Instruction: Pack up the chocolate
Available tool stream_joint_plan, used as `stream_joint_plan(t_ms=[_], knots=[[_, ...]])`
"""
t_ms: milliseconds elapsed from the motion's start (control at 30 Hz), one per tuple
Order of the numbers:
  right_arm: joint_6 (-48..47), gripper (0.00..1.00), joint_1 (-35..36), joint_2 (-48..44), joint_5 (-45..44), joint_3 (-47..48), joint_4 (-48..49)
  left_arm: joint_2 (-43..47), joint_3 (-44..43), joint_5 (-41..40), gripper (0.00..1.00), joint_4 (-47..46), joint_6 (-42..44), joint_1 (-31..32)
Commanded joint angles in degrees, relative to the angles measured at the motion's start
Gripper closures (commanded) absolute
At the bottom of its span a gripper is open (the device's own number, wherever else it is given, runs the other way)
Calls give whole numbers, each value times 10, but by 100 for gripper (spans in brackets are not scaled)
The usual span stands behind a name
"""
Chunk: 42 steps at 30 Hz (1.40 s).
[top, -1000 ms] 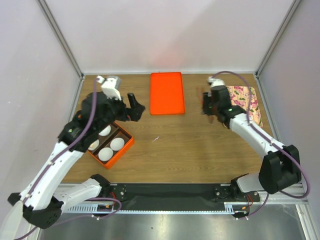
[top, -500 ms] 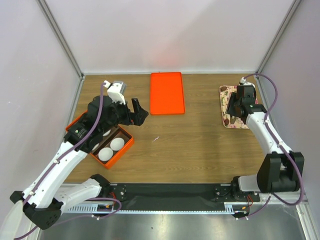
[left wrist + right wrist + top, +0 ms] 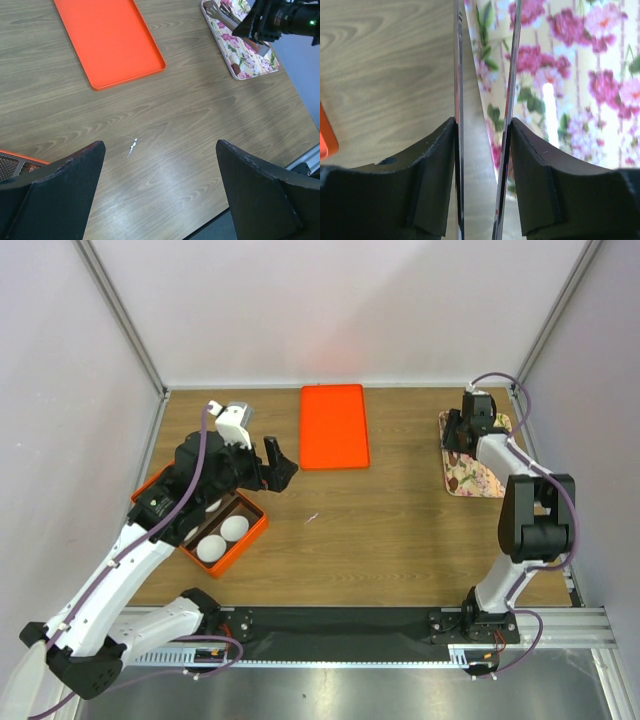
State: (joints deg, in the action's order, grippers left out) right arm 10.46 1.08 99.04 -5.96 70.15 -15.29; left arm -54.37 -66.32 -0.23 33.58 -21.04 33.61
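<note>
My right gripper (image 3: 456,430) hangs over the far left end of the floral plate (image 3: 480,478). It is shut on a pair of metal tongs (image 3: 470,150), whose two blades run forward between its fingers (image 3: 430,165) in the right wrist view (image 3: 483,122). The blades stand slightly apart, over the plate's left rim (image 3: 485,90). The tongs' tip (image 3: 218,10) also shows in the left wrist view. I cannot make out the chocolate for certain on the patterned plate. My left gripper (image 3: 275,464) is open and holds nothing (image 3: 160,145) above bare wood, just right of the orange box (image 3: 252,532).
The orange box holds white paper cups (image 3: 222,538) in its compartments at the left. A flat orange tray (image 3: 334,426) lies at the far middle. A small white fleck (image 3: 312,518) marks the wood. Metal frame posts stand at the back corners.
My right arm has swung from just left of the plate to the right, over the plate's far end, with the tongs. The left arm shifted slightly at first, then held still.
</note>
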Motion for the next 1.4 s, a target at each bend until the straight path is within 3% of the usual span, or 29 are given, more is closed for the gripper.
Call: stream_joint_plan(t_ms=[0,667,1367], knots=[[-12,50,-6,24,10,44,54,-1,-16,4,0,-10,12,-3],[4,53,-22,113,20,108,51,-21,-45,-25,0,0,24,-4],[-5,62,-34,12,10,82,1,6,-55,-32,0,15,25,-5]])
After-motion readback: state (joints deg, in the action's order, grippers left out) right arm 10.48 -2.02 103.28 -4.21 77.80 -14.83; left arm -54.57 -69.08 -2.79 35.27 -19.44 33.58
